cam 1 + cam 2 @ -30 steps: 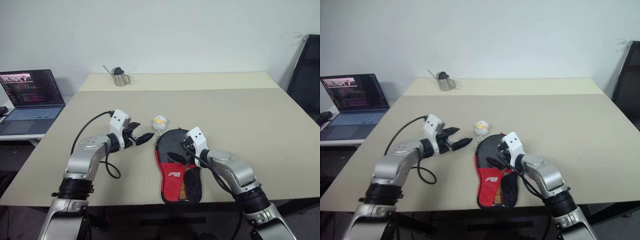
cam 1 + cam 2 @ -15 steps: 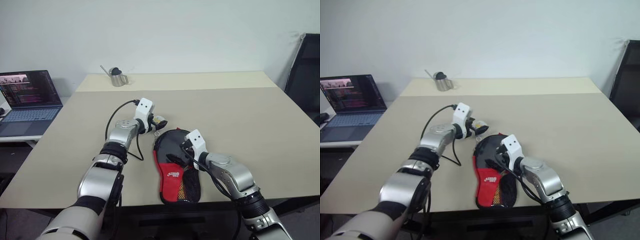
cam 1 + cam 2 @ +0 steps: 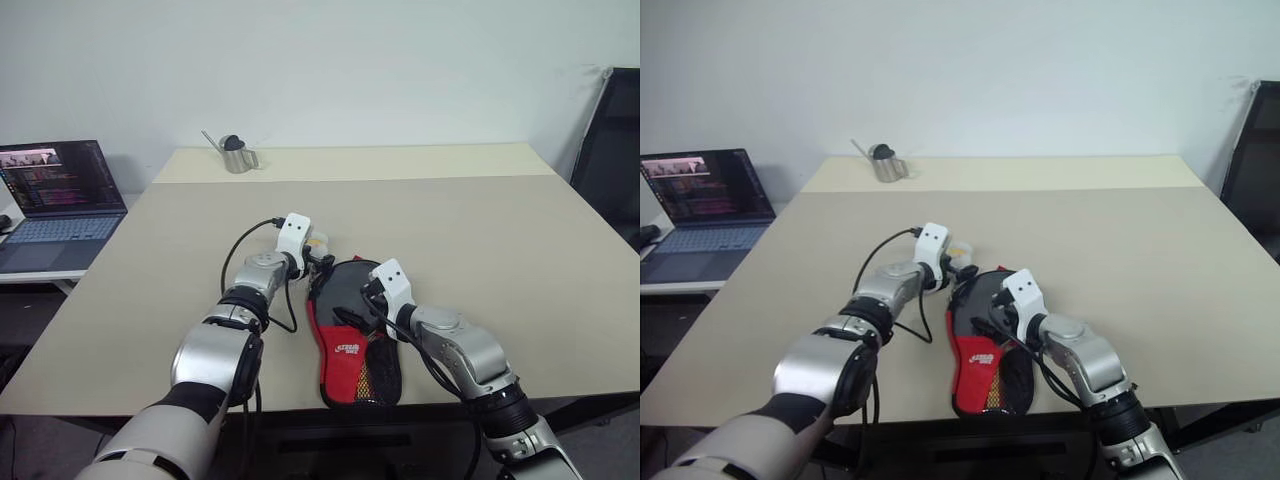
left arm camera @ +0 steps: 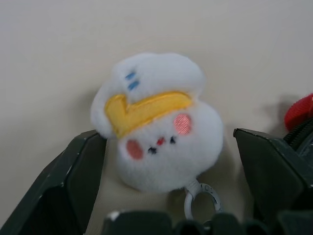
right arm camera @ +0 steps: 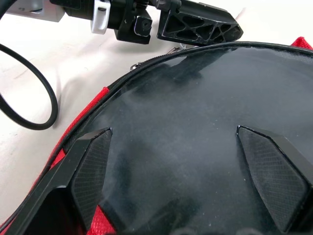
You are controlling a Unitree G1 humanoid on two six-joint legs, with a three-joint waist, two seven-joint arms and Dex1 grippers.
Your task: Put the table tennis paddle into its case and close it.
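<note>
The case (image 3: 352, 345) lies flat near the table's front edge, black at its round end and red below, with a mesh pocket and a white logo. My right gripper (image 3: 352, 303) hovers open over the round end. There its fingers (image 5: 90, 166) frame a smooth black surface (image 5: 176, 112) with a red rim. I cannot tell whether that surface is the table tennis paddle's face or the case's fabric. A white plush charm (image 4: 156, 122) on a ring lies at the case's far tip. My left gripper (image 3: 318, 256) is open with one finger on each side of the charm.
The tan table (image 3: 480, 230) stretches far and right of the case. A metal pitcher (image 3: 235, 153) stands at the back left. An open laptop (image 3: 60, 185) sits on a side desk to the left. A black chair (image 3: 612, 150) stands at the right edge.
My left arm has swung forward and right, from beside the case to the plush charm, and its fingers now straddle it. The right arm and the case have stayed put.
</note>
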